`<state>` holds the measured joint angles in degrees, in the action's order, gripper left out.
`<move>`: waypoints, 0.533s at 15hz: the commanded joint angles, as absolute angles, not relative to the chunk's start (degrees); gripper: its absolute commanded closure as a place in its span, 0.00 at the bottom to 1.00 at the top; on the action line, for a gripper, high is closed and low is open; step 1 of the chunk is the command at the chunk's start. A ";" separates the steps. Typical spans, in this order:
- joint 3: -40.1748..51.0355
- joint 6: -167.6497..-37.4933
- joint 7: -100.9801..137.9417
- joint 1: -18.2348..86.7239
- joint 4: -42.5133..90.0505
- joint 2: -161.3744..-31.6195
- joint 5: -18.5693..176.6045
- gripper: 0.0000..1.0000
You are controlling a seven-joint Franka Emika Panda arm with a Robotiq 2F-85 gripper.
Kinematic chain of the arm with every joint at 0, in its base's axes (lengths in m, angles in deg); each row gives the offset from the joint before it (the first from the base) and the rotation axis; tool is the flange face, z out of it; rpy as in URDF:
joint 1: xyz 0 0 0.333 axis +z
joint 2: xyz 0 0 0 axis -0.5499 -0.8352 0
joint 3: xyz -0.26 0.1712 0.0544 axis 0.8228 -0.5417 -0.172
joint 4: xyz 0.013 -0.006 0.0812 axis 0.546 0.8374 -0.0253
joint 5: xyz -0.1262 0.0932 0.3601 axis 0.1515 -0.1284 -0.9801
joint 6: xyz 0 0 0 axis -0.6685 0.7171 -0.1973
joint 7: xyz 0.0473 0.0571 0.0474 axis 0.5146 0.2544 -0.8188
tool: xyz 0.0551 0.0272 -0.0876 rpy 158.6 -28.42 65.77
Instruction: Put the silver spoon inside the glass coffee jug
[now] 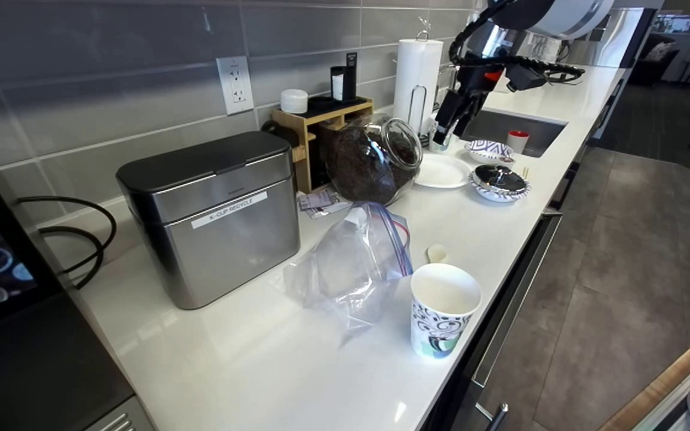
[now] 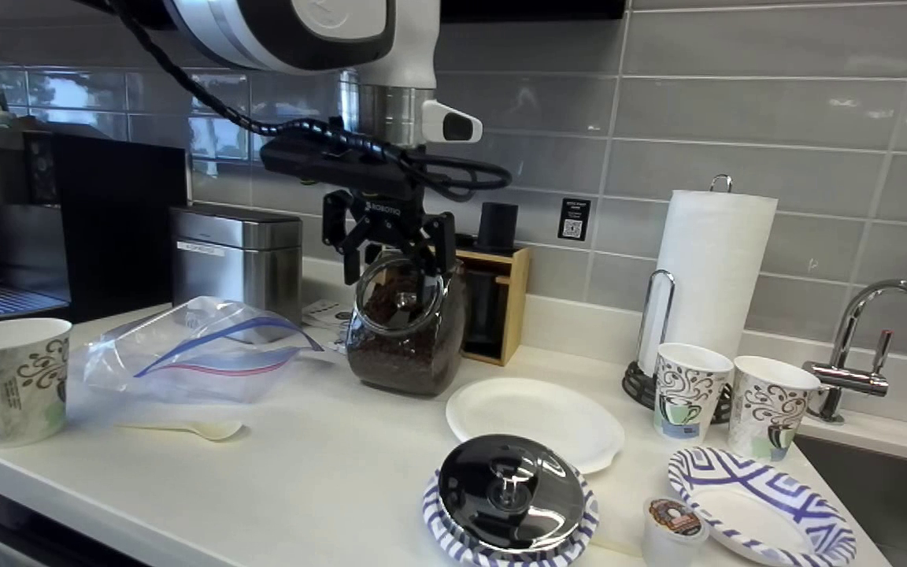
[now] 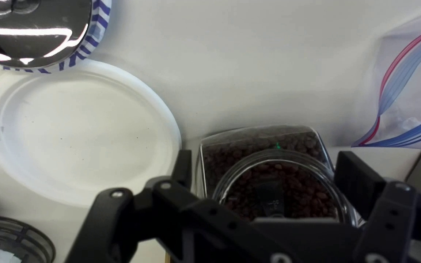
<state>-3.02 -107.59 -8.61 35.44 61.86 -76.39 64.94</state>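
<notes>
The glass coffee jug (image 2: 402, 368) holds dark beans and lies tilted, its round mouth open and facing outward; it also shows in an exterior view (image 1: 360, 164) and in the wrist view (image 3: 254, 144). My gripper (image 2: 390, 266) is open and empty above the jug. In the wrist view its fingers (image 3: 269, 175) appear on either side of the jug's mouth; contact cannot be told. A dark flat handle-like piece (image 3: 270, 195) with faint markings lies among the beans; I cannot tell if it is the silver spoon. No silver spoon shows clearly elsewhere.
A cream plastic spoon (image 2: 213, 430) lies near a clear zip bag (image 2: 194, 354) and a paper cup (image 2: 16, 382). A white plate (image 2: 536, 417), a shiny lid (image 2: 510, 492) on a patterned plate, and a wooden organizer (image 2: 512, 307) surround the jug. A steel bin (image 1: 231, 233) stands nearby.
</notes>
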 commanded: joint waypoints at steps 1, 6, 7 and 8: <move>-1.16 -109.66 -14.54 36.61 67.65 -70.90 60.53 0.00; 1.33 -110.96 -18.63 37.94 71.23 -66.01 58.02 0.00; 1.86 -111.24 -19.11 38.29 71.75 -65.16 57.80 0.00; 2.25 -111.75 -19.30 38.67 72.44 -64.33 57.68 0.00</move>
<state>0.51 -109.37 -17.22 36.77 68.40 -68.31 59.67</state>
